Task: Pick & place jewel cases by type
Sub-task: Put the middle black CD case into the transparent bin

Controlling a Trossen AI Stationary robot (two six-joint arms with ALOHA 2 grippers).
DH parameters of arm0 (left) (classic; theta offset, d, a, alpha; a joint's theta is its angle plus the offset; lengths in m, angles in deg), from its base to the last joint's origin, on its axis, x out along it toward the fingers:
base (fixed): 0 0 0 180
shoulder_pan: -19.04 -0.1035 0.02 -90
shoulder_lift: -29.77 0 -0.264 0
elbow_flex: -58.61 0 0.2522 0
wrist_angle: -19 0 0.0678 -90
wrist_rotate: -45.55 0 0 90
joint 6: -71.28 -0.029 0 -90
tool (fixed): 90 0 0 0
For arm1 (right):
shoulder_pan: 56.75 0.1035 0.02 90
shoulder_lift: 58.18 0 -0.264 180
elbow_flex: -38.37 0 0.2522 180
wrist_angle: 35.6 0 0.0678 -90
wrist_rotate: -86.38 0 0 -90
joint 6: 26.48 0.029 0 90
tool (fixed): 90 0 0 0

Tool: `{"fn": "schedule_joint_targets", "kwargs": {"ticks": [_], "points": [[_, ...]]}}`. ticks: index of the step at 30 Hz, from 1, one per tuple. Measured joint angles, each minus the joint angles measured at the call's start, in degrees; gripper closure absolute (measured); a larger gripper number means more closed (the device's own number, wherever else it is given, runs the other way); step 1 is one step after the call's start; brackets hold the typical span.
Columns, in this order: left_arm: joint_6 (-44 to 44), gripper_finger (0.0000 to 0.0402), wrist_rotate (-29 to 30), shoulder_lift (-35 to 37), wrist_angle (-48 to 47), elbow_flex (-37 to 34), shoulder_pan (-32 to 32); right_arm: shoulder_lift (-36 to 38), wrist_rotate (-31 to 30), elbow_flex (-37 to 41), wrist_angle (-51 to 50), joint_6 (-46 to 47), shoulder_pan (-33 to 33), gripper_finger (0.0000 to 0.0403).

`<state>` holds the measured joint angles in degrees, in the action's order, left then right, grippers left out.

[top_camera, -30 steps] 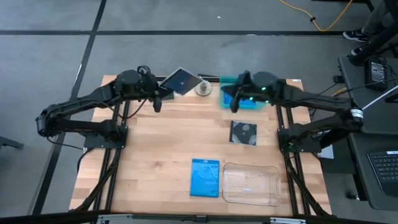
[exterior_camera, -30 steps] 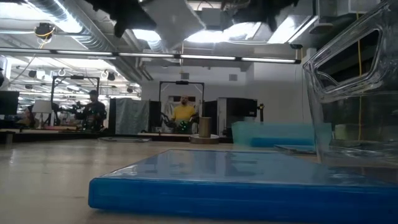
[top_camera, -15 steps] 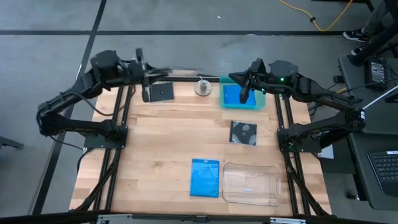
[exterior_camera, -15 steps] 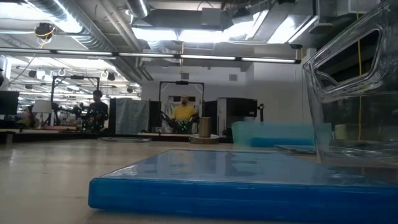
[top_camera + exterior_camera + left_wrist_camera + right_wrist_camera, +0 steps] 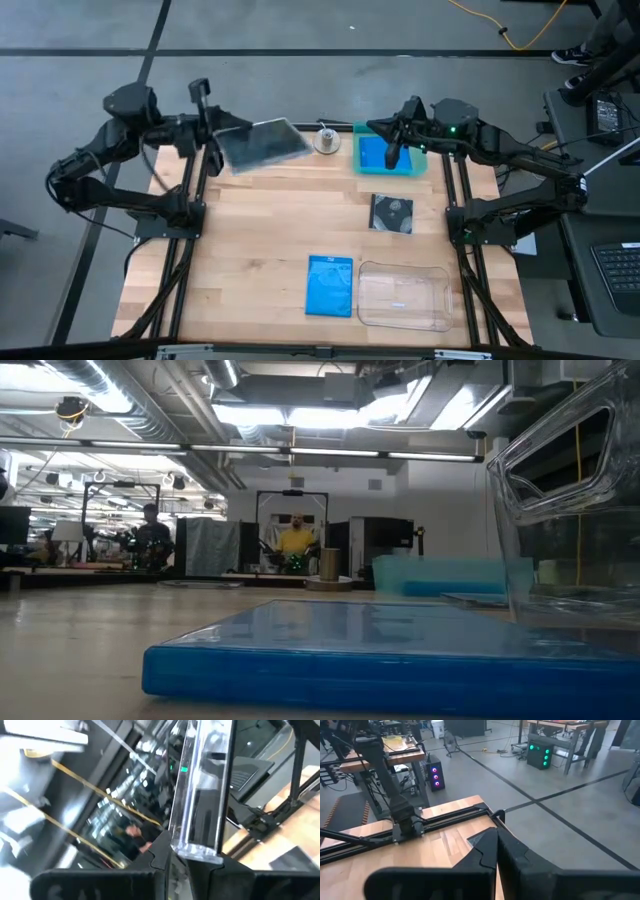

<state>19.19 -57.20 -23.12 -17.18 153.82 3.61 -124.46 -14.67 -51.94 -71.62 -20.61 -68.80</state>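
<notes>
Four jewel cases show apart from the trays: one dark case held aloft by the left gripper, clamped on its edge above the table's far-left corner; another dark case lying beneath it; one dark grey case lying mid-table; one blue case flat beside the clear tray. One teal tray holds blue. The right gripper hangs over it, fingers closed and empty.

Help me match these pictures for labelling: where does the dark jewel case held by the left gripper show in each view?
High: dark jewel case at table's far-left edge.
Low: not in it.
Left wrist: edge-on, clamped in the left gripper.
Right wrist: not in it.
Shared landmark: wooden table.
</notes>
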Motion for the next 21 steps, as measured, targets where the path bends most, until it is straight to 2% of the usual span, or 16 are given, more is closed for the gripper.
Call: {"fn": "schedule_joint_targets", "kwargs": {"ticks": [4,9,13,16,21], "points": [[-7.82,0.0368,2.09,0.71,0.16,0.00,3.44,0.00,0.02,0.02,0.00,-0.08,0.00,0.0395],[-16.60,0.0368,7.53,0.80,0.29,0.00,8.15,0.00,0.02,0.04,-0.07,-0.38,0.00,0.0395],[-19.21,0.0368,12.62,0.43,0.37,-0.06,11.66,0.00,0.04,0.07,-0.32,-0.65,-0.02,0.0395],[-12.58,0.0368,14.46,-0.31,0.76,-0.28,12.60,0.02,0.10,0.07,-0.39,-1.99,-0.02,0.0395],[7.26,0.0368,16.02,-2.12,1.41,-0.28,10.31,0.02,0.15,0.07,-0.50,-4.15,-0.02,0.0395]]}}
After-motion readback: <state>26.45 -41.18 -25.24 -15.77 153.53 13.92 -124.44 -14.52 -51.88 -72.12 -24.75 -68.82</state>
